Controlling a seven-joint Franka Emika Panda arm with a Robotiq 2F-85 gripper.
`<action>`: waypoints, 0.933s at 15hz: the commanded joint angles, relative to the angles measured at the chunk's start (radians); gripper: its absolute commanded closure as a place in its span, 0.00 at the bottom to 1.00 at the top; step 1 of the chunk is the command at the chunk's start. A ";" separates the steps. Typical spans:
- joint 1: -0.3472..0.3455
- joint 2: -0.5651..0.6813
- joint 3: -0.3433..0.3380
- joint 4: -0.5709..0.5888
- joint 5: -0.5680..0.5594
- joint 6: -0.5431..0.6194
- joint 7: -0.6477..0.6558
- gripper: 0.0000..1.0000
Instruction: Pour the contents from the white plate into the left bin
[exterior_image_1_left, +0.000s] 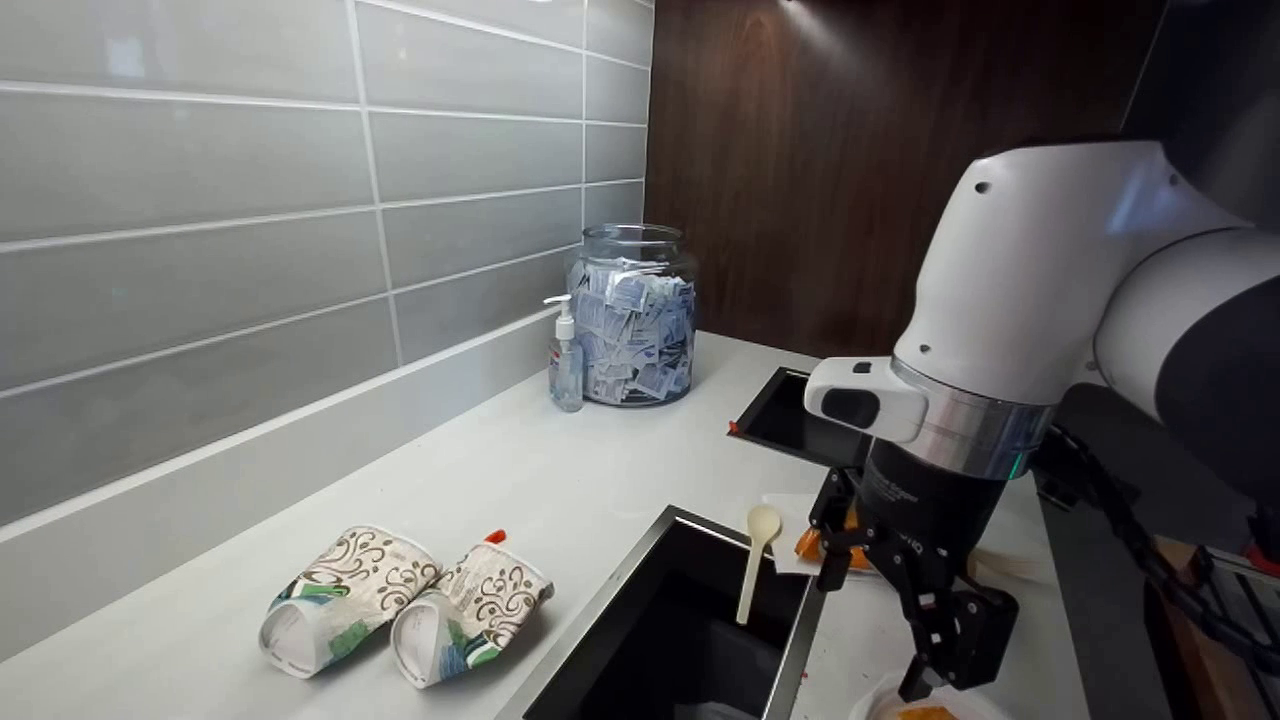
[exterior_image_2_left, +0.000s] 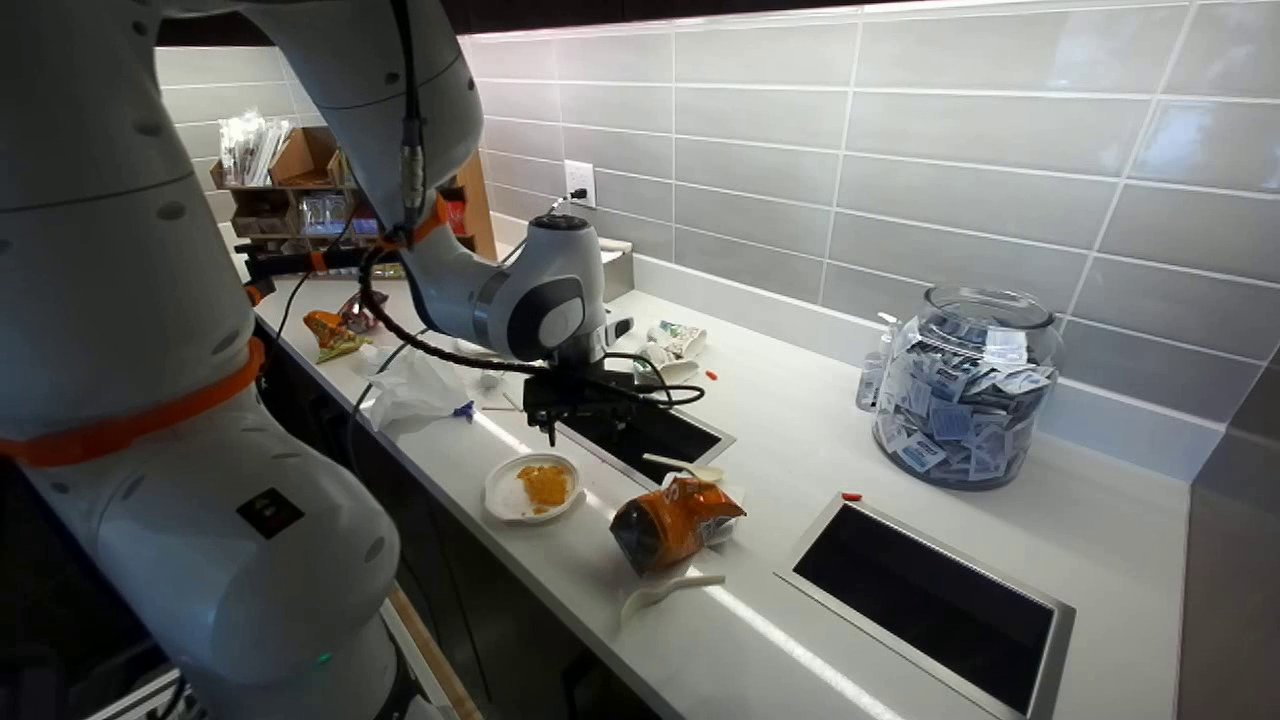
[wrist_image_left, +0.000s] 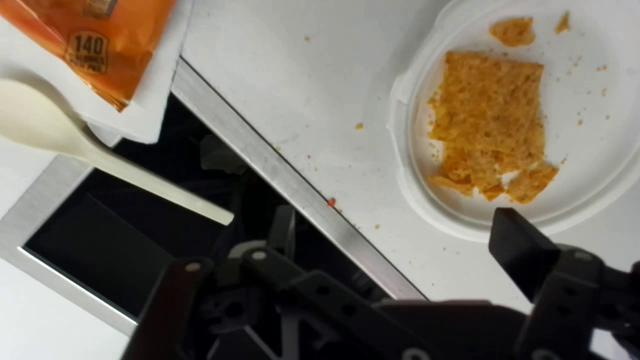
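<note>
Orange bag (wrist_image_left: 112, 42) reading "140 CALORIES", plate (wrist_image_left: 597, 155)

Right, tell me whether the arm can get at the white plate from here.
Probably yes: the open gripper holds nothing, one fingertip overlaps the rim of the white plate in the wrist view, and nothing visible blocks it. The orange bag lies apart from it.

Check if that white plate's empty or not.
Not empty: in the wrist view, broken orange snack pieces lie on the white plate.
</note>
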 joint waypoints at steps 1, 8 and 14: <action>-0.030 0.020 -0.009 -0.017 -0.059 0.024 0.059 0.00; -0.055 0.071 -0.003 -0.012 -0.067 0.028 0.094 0.00; -0.064 0.113 0.000 -0.013 -0.112 0.063 0.158 0.00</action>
